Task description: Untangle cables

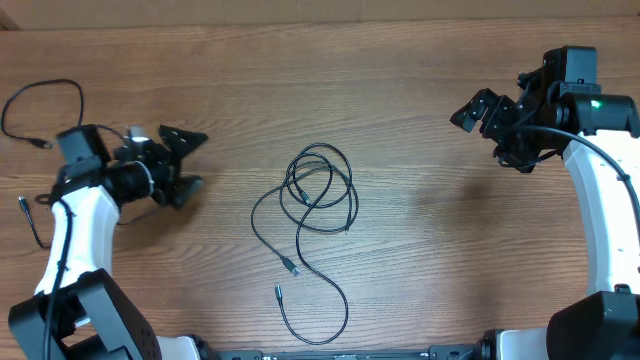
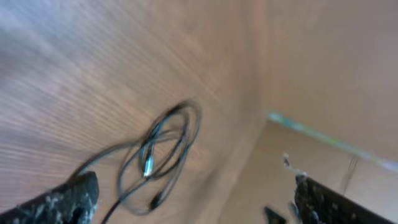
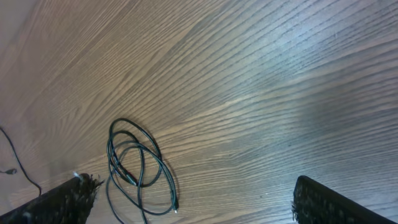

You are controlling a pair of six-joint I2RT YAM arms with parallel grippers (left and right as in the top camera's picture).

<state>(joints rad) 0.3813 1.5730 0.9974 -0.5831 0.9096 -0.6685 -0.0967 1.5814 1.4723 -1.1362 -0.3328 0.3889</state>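
At the far left I see a thin black cord [image 1: 25,93] looping behind my left arm. My left tool [image 1: 192,162] hangs with its jaws spread wide, gripping nothing. The cables [image 1: 320,195] lie in tangled loops in the middle of the desk [image 1: 430,70], well apart from both tools. My right tool [image 1: 492,138] is also wide open and empty.

ovhd: straight down, far | L wrist: tilted, blurred | R wrist: oblique, nearer — all share cables [image 1: 300,192]

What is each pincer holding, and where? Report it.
Nothing: left pincer and right pincer stand open, clear of the cables lying on the table.
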